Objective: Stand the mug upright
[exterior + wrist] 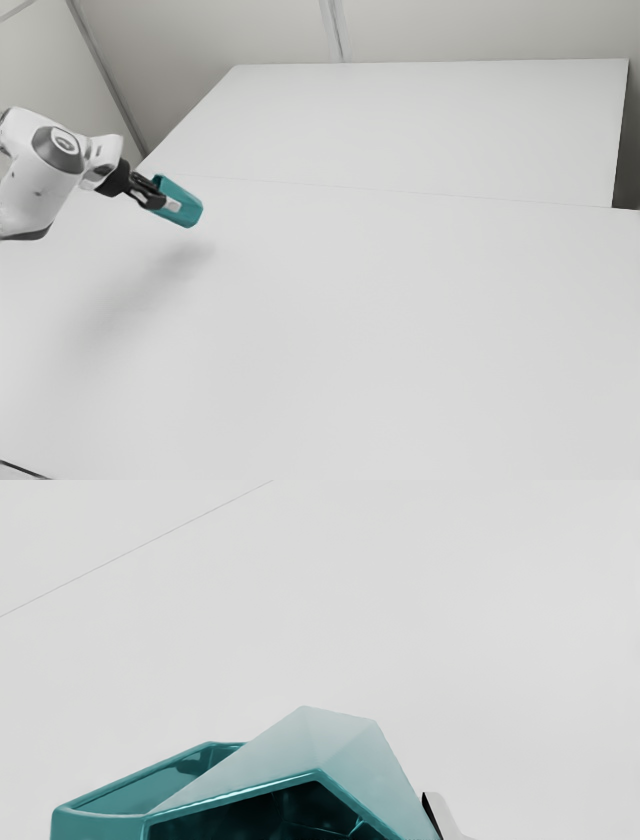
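Note:
Held in the air in the exterior view is my gripper (167,201), shut on the teal mug (184,208), which hangs tilted above the table. Its open end is toward the hand and its base points down toward the exterior view's right. In the wrist view the mug (360,765) shows its dark opening toward the camera, with the handle (95,825) sticking out from one side. One finger of the gripper (442,817) lies against the mug's outer wall; the other finger is hidden there.
A wide white table (380,320) spreads under the arm, with a thin seam across it and a soft shadow below the hand and mug. Pale walls stand behind the table's far edge.

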Robot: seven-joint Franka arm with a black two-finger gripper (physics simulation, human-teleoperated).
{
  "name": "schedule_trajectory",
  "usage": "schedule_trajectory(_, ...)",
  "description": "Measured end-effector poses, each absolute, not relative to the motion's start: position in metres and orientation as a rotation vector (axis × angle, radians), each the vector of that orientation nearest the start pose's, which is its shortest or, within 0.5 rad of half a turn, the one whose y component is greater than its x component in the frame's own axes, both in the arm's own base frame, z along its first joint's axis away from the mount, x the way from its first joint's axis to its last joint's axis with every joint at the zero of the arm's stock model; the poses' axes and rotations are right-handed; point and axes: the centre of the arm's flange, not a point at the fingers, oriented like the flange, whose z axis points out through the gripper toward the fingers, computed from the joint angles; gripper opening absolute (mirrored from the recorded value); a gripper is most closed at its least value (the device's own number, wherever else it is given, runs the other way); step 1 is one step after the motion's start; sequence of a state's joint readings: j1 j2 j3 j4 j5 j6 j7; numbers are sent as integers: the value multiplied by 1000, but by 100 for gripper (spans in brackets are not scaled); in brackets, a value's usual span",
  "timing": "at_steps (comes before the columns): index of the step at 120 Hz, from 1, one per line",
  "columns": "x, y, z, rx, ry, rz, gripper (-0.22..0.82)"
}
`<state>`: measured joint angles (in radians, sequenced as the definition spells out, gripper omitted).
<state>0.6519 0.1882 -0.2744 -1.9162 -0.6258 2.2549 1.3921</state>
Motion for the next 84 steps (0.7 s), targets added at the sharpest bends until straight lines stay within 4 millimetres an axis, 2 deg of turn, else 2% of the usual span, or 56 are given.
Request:
schedule_trajectory(21,580,156,434,-3111,1095,-593,-18)
schedule_trajectory(52,573,104,428,-3143,985,-172,-18)
schedule_trajectory(65,570,87,423,-3169,894,-38,-18)
schedule_trajectory(84,565,58,413,-3098,818,120,-18)
